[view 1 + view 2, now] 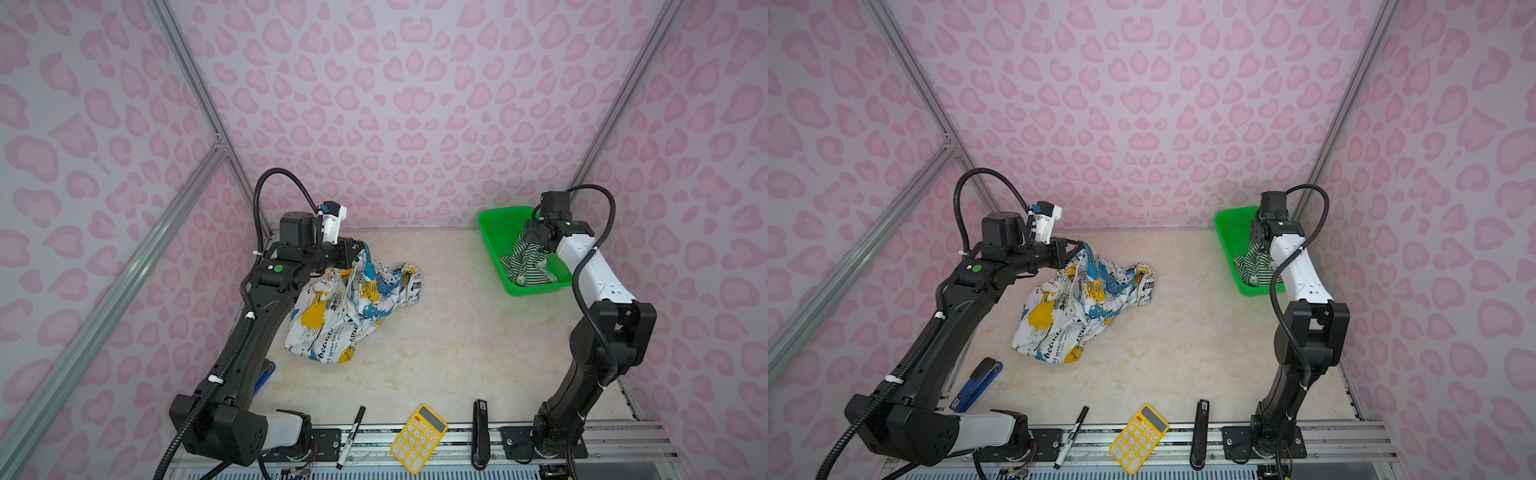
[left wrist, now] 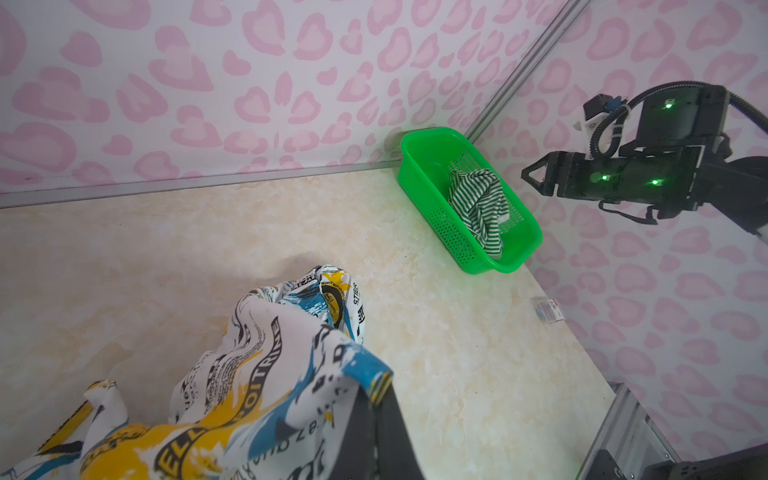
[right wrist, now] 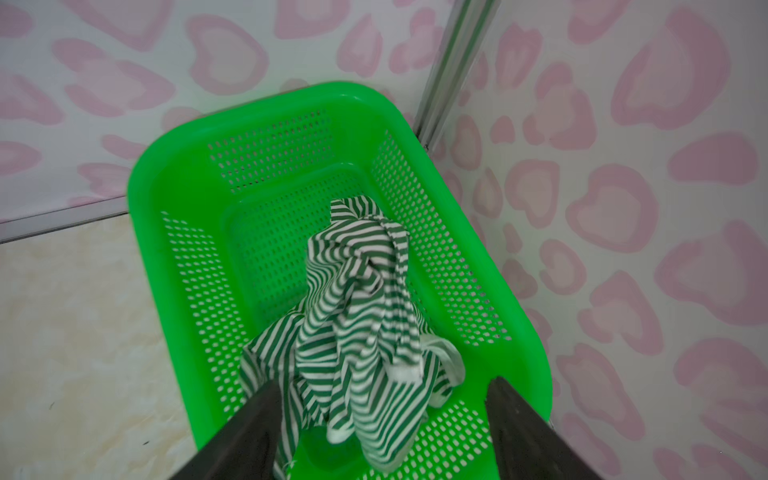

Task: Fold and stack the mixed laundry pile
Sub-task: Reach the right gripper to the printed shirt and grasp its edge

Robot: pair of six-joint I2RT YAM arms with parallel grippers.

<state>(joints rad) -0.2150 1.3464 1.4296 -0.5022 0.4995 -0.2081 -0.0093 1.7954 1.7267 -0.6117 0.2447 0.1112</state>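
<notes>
The white garment with blue, yellow and black print (image 1: 353, 307) (image 1: 1084, 307) lies crumpled on the table's left half. My left gripper (image 1: 358, 249) (image 1: 1077, 249) (image 2: 376, 409) is shut on one blue-edged corner of it, and that corner is lifted at the back left. The green-and-white striped garment (image 1: 525, 262) (image 1: 1254, 266) (image 2: 478, 203) (image 3: 361, 316) lies bunched in the green basket (image 1: 494, 237) (image 3: 174, 232). My right gripper (image 1: 534, 245) (image 2: 530, 174) (image 3: 384, 382) hovers over it, open. Its fingers stand wide on either side of the striped cloth and do not pinch it.
The basket stands in the back right corner against the pink patterned walls. Along the front edge lie a black marker (image 1: 351, 436), a yellow calculator (image 1: 419, 438) and a black stapler (image 1: 481, 434). A blue stapler (image 1: 978, 384) lies beside the left arm.
</notes>
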